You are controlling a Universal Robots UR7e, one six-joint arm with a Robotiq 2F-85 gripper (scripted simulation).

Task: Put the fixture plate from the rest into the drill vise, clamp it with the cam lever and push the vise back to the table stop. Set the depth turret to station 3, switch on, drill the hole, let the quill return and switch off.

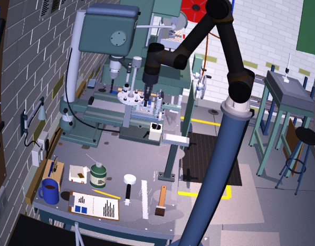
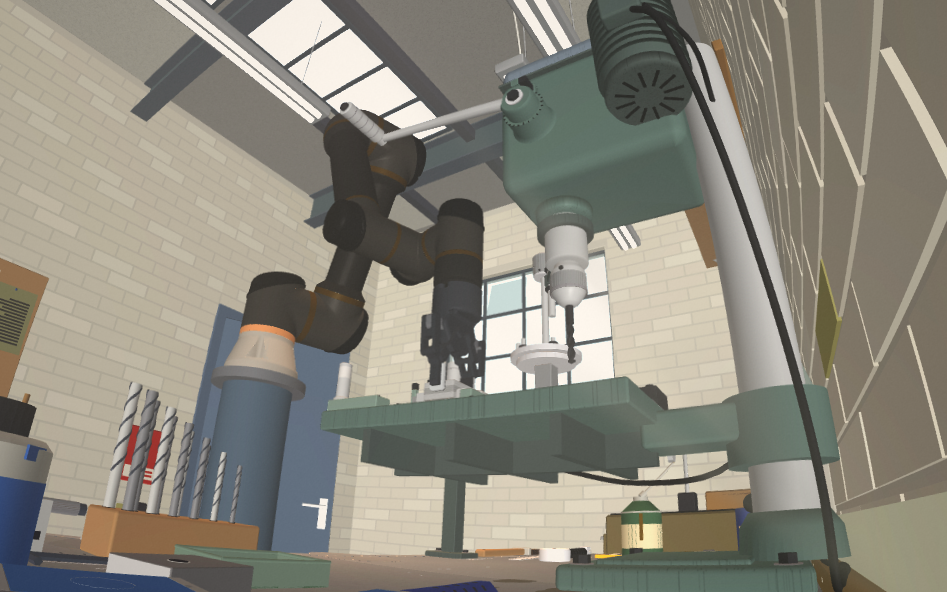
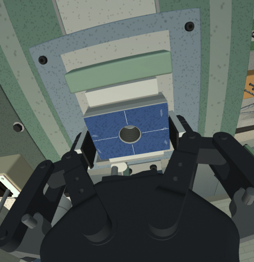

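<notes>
The fixture plate (image 3: pixel 129 132), a blue square with scribed cross lines and a round hole at its centre, sits in the drill vise (image 3: pixel 118 73) on the green drill table, gripped on its two sides by my closed gripper (image 3: pixel 130 140) (image 1: pixel 146 102) (image 2: pixel 451 368). A green vise jaw (image 3: pixel 118 70) and a pale block lie just beyond the plate. The drill chuck and bit (image 1: pixel 112 79) (image 2: pixel 569 324) hang over the table's far end, with the round depth turret (image 1: pixel 129 96) between them and the vise.
The drill column (image 1: pixel 72 61) and head (image 1: pixel 109 29) rise left of the vise, and a feed handle (image 2: pixel 418 121) sticks out beside my arm. A cream switch box stands at the table's front. The bench below carries a mug (image 1: pixel 49 190), oil can (image 1: pixel 98 175), clipboard (image 1: pixel 95 205) and brush (image 1: pixel 160 201).
</notes>
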